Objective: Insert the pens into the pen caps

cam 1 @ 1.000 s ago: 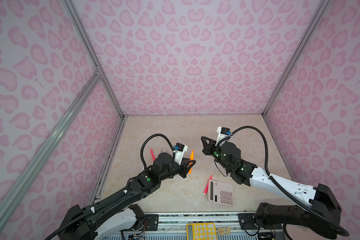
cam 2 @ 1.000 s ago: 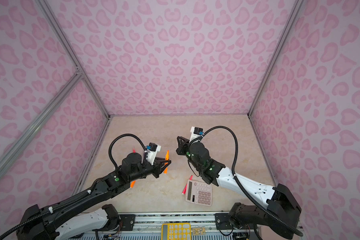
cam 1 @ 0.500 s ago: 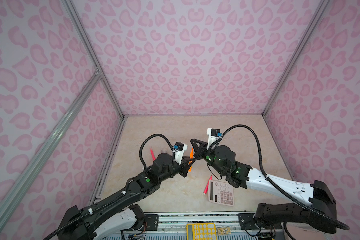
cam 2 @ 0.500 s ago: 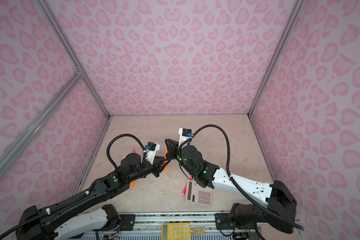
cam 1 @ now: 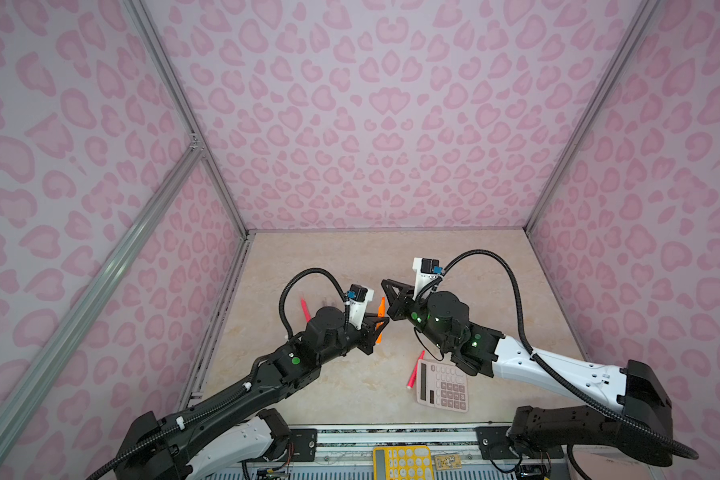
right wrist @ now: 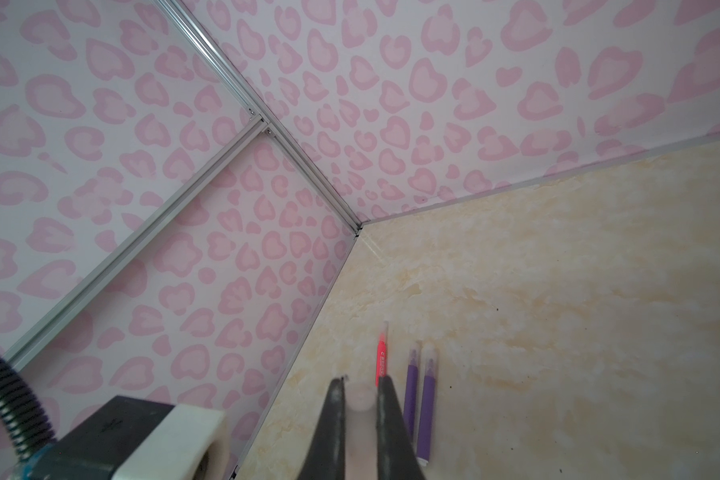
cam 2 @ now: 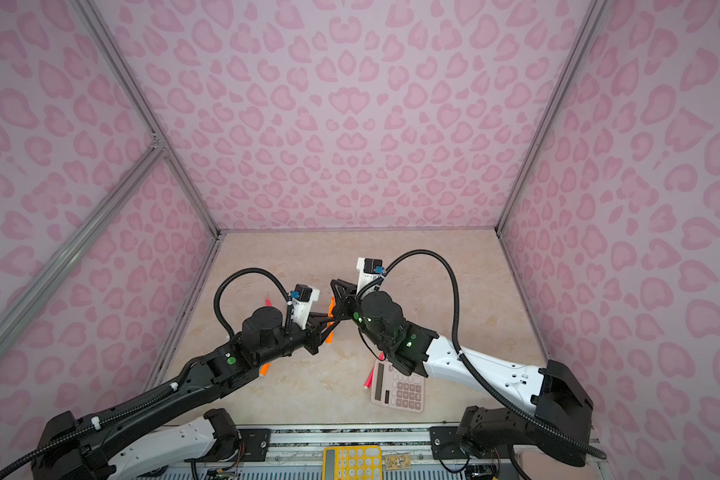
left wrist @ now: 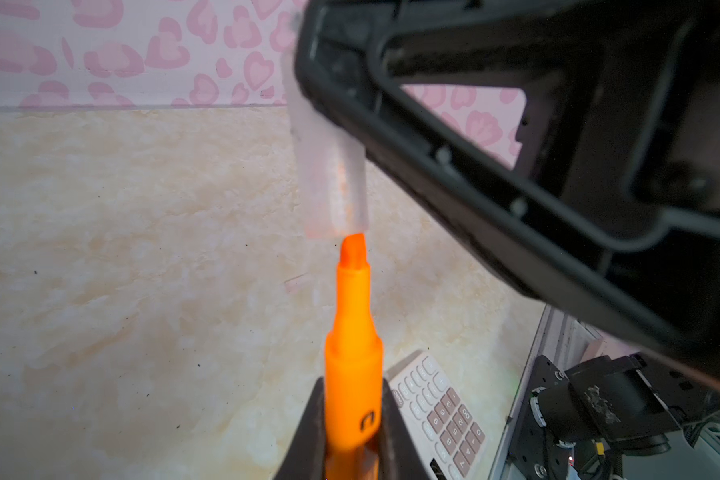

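Starting on the left of the table (cam 1: 350, 257), you've got a pink-red pen (cam 1: 305, 309) lying flat on the far side of your left arm. The right wrist view shows two purple pens (right wrist: 411, 386) parked side by side just to its right. A second orange pen (cam 2: 265, 368) pokes out from under the left arm on the near side. Your left gripper (cam 1: 378, 323) is up off the table around the middle, clamped tight on the barrel of an orange pen (left wrist: 353, 340) with the tip pointing far. Your right gripper (right wrist: 360, 415) reaches in from the right and is pinched down on a clear cap (left wrist: 329, 178), holding it right off the end of that pen. In the left wrist view the orange tip sits right at the cap's open mouth. I honestly can't tell if it's touching the rim or a hair short. There's also a faint loose cap (left wrist: 298, 282) lying on the table behind them. Further right and nearer, the other pink-red pen (cam 1: 414, 372) lies just beside the left edge of the pink calculator (cam 1: 443, 388), below your right arm. The yellow calculator (cam 1: 400, 463) sits on the rail at the very near edge.
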Motion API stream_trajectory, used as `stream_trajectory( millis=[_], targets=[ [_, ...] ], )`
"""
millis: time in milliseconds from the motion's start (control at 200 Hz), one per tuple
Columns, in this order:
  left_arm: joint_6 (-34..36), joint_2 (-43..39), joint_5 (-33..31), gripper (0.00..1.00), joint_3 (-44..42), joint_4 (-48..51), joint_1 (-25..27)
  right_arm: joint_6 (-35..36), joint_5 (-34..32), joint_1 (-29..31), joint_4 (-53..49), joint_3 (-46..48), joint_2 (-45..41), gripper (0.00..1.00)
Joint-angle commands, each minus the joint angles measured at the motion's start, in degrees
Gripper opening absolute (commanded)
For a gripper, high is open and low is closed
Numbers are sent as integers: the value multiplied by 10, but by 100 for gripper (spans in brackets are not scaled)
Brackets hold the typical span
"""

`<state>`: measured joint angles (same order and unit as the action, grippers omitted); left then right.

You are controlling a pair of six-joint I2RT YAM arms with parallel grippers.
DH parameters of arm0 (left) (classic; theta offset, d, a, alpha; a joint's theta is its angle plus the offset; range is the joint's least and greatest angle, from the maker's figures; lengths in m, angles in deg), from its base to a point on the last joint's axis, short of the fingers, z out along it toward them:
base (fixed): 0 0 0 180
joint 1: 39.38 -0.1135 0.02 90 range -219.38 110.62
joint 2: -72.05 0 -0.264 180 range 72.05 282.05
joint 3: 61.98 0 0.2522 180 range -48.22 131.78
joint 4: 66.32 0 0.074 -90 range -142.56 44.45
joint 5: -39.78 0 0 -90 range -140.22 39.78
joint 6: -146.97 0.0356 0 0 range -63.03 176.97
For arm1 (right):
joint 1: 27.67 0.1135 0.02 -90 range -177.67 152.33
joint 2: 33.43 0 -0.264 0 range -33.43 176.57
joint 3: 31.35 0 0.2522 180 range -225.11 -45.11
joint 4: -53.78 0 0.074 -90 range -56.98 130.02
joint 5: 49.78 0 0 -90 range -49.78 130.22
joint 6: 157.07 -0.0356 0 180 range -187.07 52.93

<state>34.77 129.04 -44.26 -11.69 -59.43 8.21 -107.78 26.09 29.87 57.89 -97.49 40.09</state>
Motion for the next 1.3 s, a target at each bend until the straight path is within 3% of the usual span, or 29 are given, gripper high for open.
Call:
stream_trajectory(
  millis=[0, 1300],
  targets=[
    [7, 5, -5, 3, 8, -6, 0, 8, -4, 1, 7, -4, 3, 0],
    [7, -15, -41, 3, 6, 10, 0, -2, 15, 37, 32, 32, 21, 0]
  ],
)
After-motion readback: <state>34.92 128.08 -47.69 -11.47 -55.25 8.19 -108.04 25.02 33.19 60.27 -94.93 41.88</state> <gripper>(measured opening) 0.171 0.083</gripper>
